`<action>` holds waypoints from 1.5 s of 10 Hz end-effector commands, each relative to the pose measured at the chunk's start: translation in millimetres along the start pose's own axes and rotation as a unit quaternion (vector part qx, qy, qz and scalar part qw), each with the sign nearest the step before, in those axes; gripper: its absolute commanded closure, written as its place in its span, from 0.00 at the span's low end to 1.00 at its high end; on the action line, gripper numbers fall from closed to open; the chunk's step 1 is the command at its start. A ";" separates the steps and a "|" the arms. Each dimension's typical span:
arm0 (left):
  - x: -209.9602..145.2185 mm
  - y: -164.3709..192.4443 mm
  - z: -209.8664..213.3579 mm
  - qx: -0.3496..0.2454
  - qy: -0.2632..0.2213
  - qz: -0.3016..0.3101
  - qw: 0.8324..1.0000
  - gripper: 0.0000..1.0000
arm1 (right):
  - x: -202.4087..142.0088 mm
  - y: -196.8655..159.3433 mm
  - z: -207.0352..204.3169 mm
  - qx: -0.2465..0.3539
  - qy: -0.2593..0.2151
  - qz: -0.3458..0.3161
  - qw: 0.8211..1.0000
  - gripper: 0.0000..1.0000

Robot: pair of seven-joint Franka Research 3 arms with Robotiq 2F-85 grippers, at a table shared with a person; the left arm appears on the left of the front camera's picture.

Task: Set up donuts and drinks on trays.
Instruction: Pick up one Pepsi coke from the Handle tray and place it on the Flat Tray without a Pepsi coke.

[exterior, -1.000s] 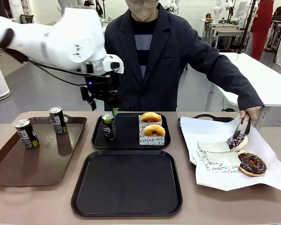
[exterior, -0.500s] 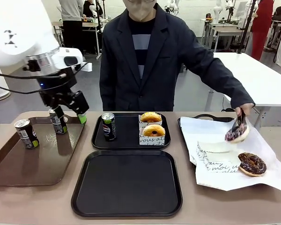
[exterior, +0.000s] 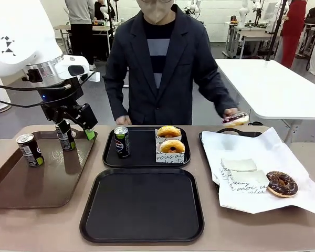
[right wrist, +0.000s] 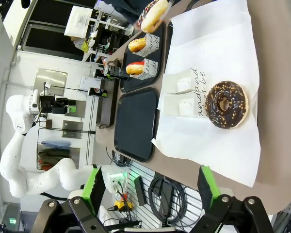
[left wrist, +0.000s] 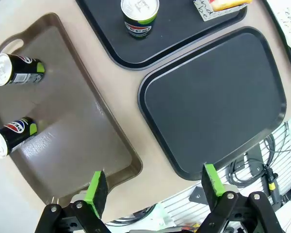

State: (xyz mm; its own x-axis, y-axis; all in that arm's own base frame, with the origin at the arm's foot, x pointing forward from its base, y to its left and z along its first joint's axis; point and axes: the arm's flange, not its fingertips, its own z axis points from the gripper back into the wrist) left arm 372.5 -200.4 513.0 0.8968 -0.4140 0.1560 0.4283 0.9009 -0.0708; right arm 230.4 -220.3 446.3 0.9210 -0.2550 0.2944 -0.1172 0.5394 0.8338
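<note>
Over the brown tray (exterior: pixel 47 184), my left gripper (exterior: pixel 75 131) hangs open and empty, well clear of the back soda can (exterior: pixel 65 138); a second can (exterior: pixel 30 150) stands to its left. Looking down, my left gripper (left wrist: pixel 153 187) has both cans (left wrist: pixel 17 71) (left wrist: pixel 12 136) standing off to the side. The far black tray (exterior: pixel 144 157) holds one can (exterior: pixel 121 142) and two glazed donuts (exterior: pixel 169 131) (exterior: pixel 172 147) in sleeves. The near black tray (exterior: pixel 143 205) is bare. The person's hand carries a chocolate donut (exterior: pixel 235 119) in the air. My right gripper (right wrist: pixel 149 187) is open, high above the table.
A paper-lined tray (exterior: pixel 262 152) at the right carries one chocolate donut (exterior: pixel 282 184) and two empty paper sleeves (exterior: pixel 240 165). The person stands at the far side behind the far tray. A white table (exterior: pixel 273 89) stands behind at the right.
My left gripper swung from above the far tray's can leftwards to the brown tray. The person lifted a chocolate donut off the paper and carried it left.
</note>
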 end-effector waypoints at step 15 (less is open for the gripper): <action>-85.0 219.8 71.0 -0.021 -0.028 0.184 0.982 0.00 | 0.8 -0.3 -0.5 0.011 -0.007 0.008 1.000 0.00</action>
State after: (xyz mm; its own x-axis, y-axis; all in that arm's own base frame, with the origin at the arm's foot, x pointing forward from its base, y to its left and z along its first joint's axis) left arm 378.9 38.1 553.8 0.9852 -0.0430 0.1658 0.0714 0.9830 -0.1694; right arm 230.2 -220.6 446.5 0.9208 -0.2557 0.2945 -0.1168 0.5397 0.8337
